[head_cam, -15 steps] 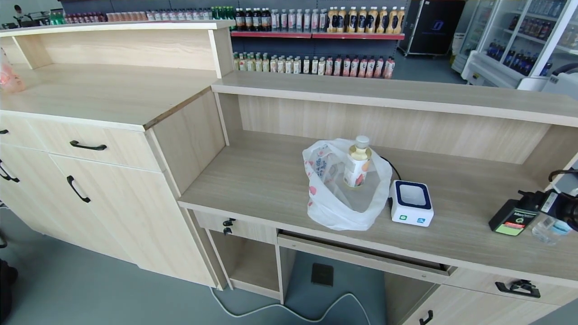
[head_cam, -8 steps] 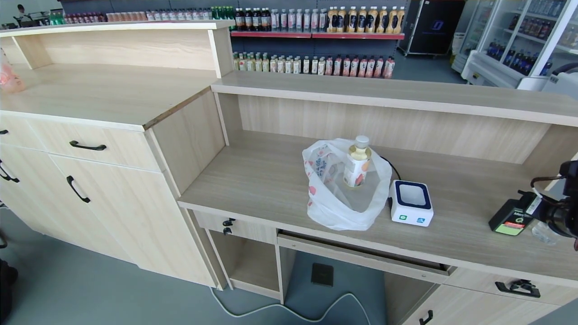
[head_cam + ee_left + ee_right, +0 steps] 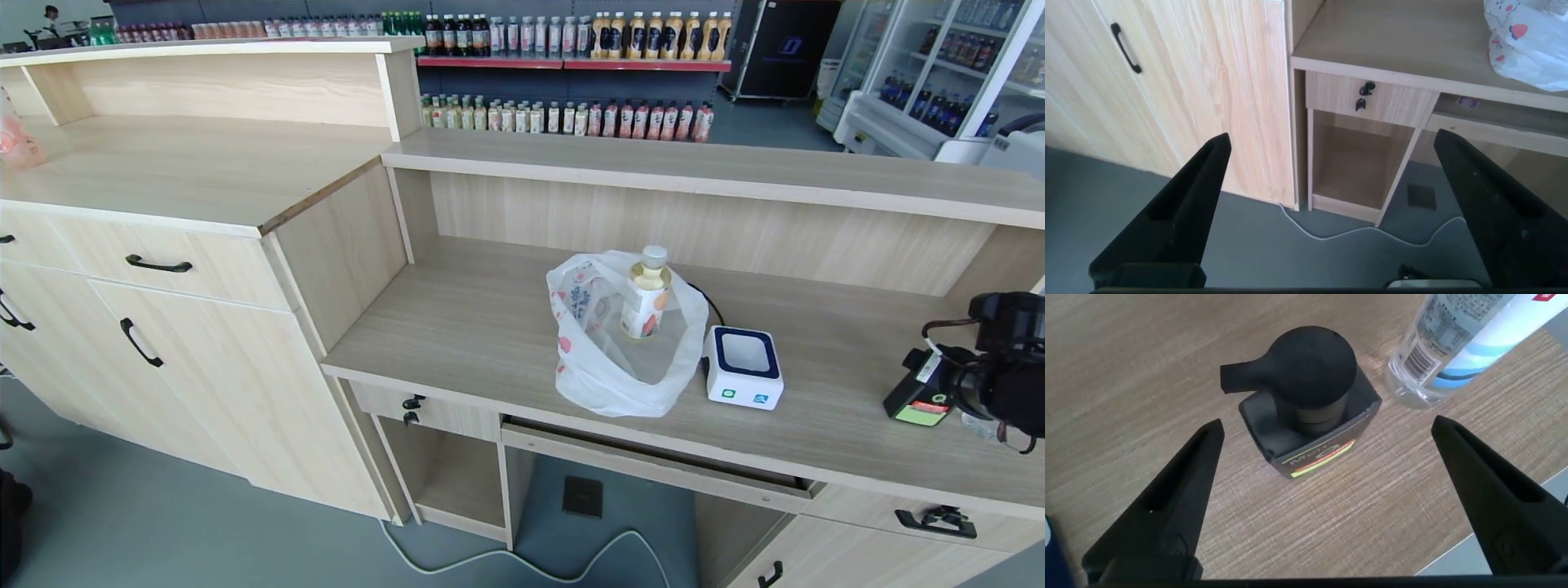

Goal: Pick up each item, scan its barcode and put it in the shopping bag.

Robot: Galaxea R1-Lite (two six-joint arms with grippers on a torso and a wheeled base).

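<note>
A white shopping bag (image 3: 608, 359) stands open on the desk with a yellow drink bottle (image 3: 646, 296) upright inside it. The white barcode scanner (image 3: 744, 367) sits right beside the bag. At the desk's right end lies a black bottle (image 3: 916, 394) with a round black cap (image 3: 1308, 372). A clear water bottle (image 3: 1458, 336) stands upright next to it. My right gripper (image 3: 1327, 518) hangs open just above the black bottle, one finger on each side, touching nothing. My left gripper (image 3: 1331, 216) is open and empty, in front of the desk's left end.
The desk has a raised back ledge (image 3: 702, 167) and a taller counter (image 3: 180, 167) to its left. Under the desk are a locked drawer (image 3: 1368, 96), an open cubby and a cable on the floor (image 3: 1372, 233). Shelves of bottles stand behind.
My right arm has come in from the right edge, leftward over the black bottle, and now hides most of the water bottle in the head view. Bag, drink and scanner have not moved.
</note>
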